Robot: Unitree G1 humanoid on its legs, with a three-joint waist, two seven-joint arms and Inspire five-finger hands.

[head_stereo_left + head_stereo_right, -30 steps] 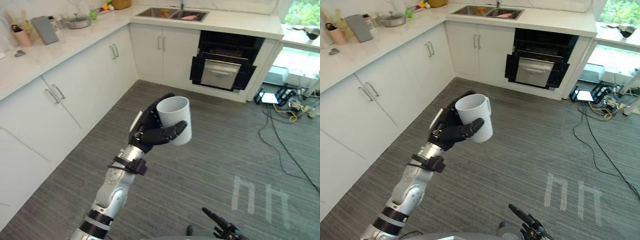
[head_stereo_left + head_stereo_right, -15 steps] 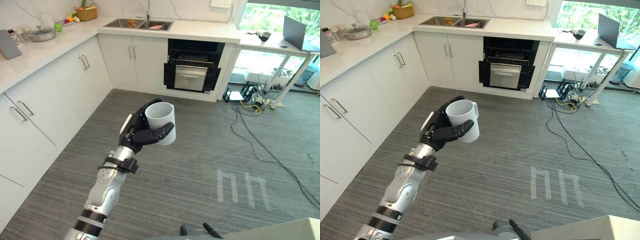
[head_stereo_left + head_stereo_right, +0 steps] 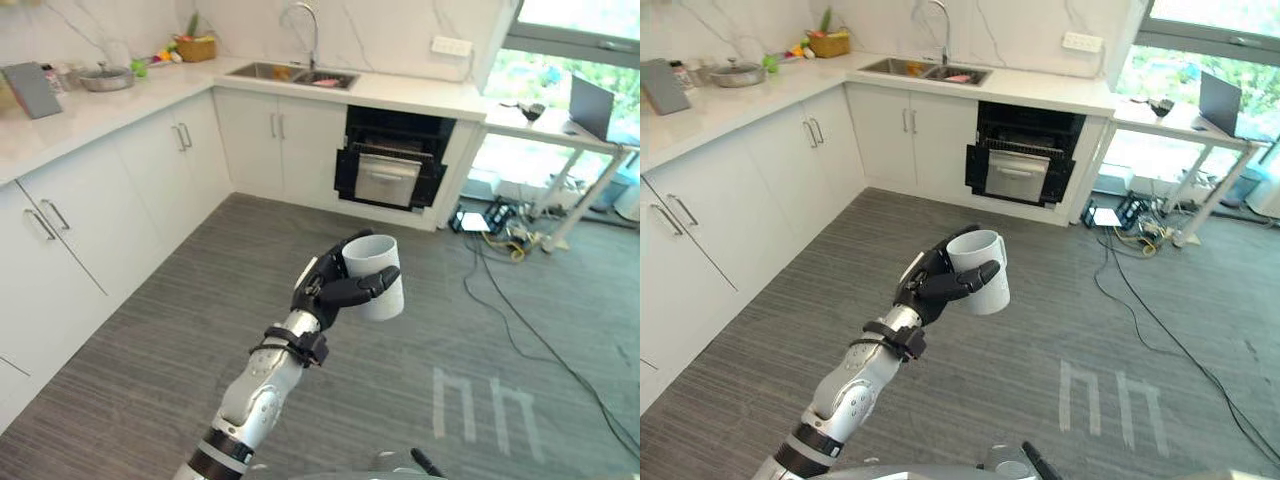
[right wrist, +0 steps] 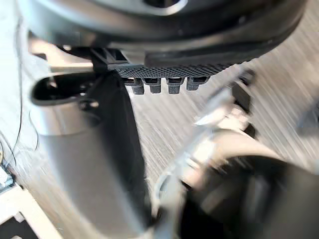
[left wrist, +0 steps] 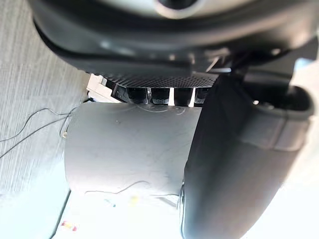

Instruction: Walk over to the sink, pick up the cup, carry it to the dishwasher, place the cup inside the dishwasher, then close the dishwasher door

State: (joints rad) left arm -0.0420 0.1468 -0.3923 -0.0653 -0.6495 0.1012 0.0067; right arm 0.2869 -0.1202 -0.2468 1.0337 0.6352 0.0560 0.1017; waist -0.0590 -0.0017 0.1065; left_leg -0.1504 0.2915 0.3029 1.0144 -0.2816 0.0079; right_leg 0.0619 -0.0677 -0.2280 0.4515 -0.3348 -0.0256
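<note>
Dishwasher (image 3: 392, 160) stands well ahead, door open (next to the sink (image 3: 290, 73) cabinets). I judge pickup complete; approach, placement and door closing are outstanding. Cup (image 3: 378, 283) sits upright in my left hand (image 3: 325, 290), fingers (image 3: 362, 289) wrapped round it. Left wrist view adds the thumb pressed across the cup wall. Right hand (image 4: 114, 159): open and empty.

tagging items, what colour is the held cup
Plain white. The cup in the left hand shows best in the left eye view.

Head stereo pair angled down over floor (image 3: 150, 330) toward sink (image 3: 300, 73), wrist cameras point-blank on fingers (image 5: 159, 94)
</note>
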